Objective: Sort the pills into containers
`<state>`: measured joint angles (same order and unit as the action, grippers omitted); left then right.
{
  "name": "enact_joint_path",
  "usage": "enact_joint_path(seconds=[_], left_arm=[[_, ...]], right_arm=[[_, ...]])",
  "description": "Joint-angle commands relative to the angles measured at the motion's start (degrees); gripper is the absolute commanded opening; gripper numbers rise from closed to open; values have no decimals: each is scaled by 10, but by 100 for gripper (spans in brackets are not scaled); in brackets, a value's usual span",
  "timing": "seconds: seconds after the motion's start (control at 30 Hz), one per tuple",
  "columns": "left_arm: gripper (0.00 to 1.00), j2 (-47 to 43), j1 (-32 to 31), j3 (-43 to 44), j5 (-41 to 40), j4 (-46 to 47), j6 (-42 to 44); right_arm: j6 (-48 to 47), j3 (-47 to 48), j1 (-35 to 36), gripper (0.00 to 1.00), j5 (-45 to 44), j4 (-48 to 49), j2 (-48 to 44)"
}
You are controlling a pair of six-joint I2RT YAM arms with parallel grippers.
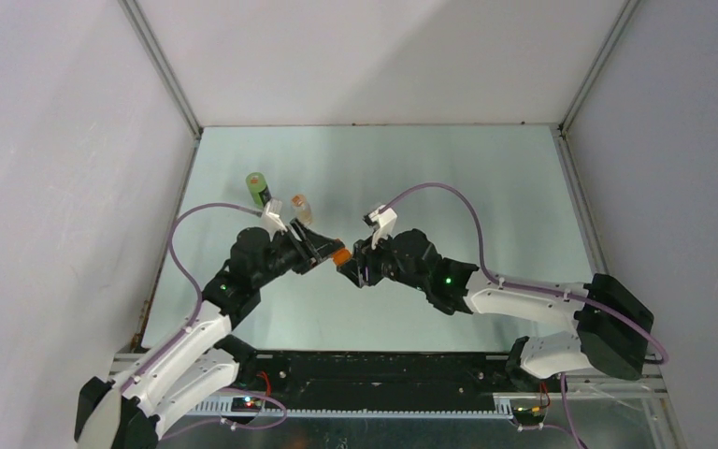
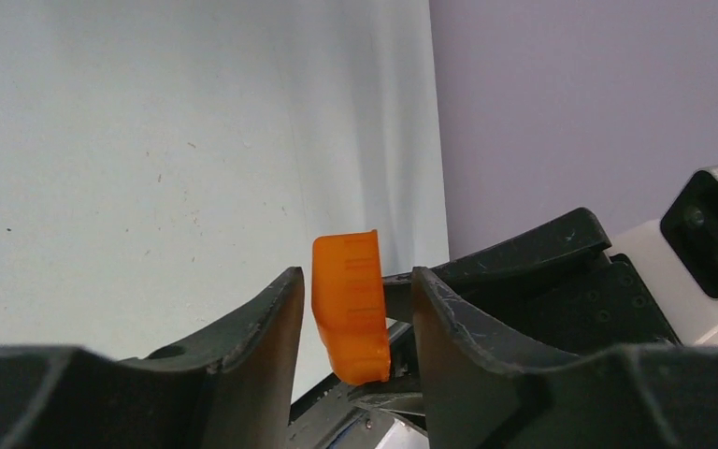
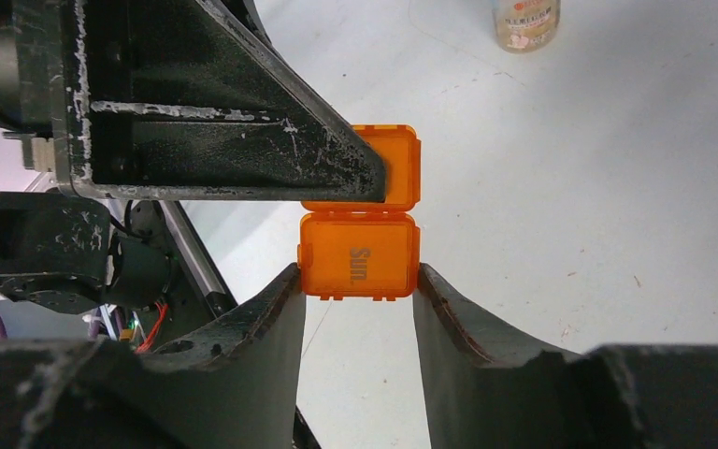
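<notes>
The orange box (image 1: 341, 254) hangs above the table's middle between both grippers. In the right wrist view my right gripper (image 3: 358, 276) is shut on its "Sun." half (image 3: 360, 253); the other hinged half (image 3: 400, 159) stands beyond it, partly covered by a left finger (image 3: 243, 122). In the left wrist view my left gripper (image 2: 355, 281) is open, with the box (image 2: 348, 304) edge-on between the jaws and a gap on each side. The green bottle (image 1: 259, 188) and the orange-topped vial (image 1: 300, 207) stand at the back left; the vial's base shows in the right wrist view (image 3: 524, 19). No pills show.
The pale green table (image 1: 486, 187) is walled by white panels on three sides. A metal rail (image 1: 374, 369) runs along the near edge by the arm bases. Purple cables loop over both arms.
</notes>
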<state>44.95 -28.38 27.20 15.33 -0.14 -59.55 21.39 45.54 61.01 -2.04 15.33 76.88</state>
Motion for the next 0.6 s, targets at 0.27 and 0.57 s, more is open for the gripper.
enact_joint_path(seconds=[0.27,0.57], left_arm=[[13,20,-4,6,19,37,-18],[0,21,-4,12,3,17,-9]], right_arm=[[19,16,-2,52,3,-1,24],[9,34,11,88,-28,-30,9]])
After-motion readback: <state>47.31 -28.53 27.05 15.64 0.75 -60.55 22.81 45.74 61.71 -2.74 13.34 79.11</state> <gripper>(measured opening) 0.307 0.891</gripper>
